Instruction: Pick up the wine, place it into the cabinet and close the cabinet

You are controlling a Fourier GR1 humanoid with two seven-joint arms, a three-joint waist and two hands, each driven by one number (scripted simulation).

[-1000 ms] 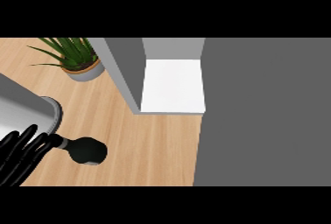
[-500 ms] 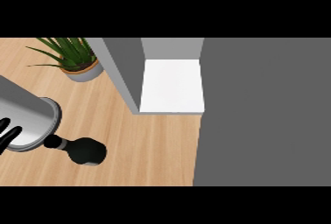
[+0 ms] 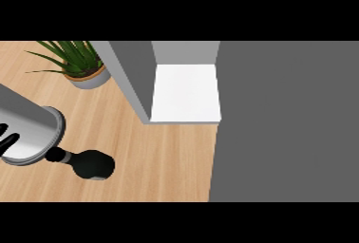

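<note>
One wine bottle (image 3: 89, 163) stands on the wooden counter (image 3: 161, 161) at the near left, seen from almost straight above so that its dark rounded body and narrow neck point left toward a grey cylinder (image 3: 28, 130). That cylinder stands at the left edge, and at its near side only a few black fingers of the left hand (image 3: 7, 135) show. They look loosely spread and hold nothing (though most of the hand is cut off by the frame, so this is a partial reading). The right hand is not in view.

One cabinet (image 3: 133, 80) stands at the far middle, its door open, with a white shelf floor (image 3: 186, 92) showing inside. A wide grey panel (image 3: 284, 118) fills the right side. It is probably the open door, but I cannot tell for sure. One potted plant (image 3: 80, 64) sits at the far left, well apart from the bottle.

By my judgement the task is at its first step: the wine is not yet grasped. The next move calls for a hand to come to the bottle, curl round its body, lift it clear and carry it far and right onto the white shelf, keeping away from the cabinet's side wall. Closing the door comes after.
</note>
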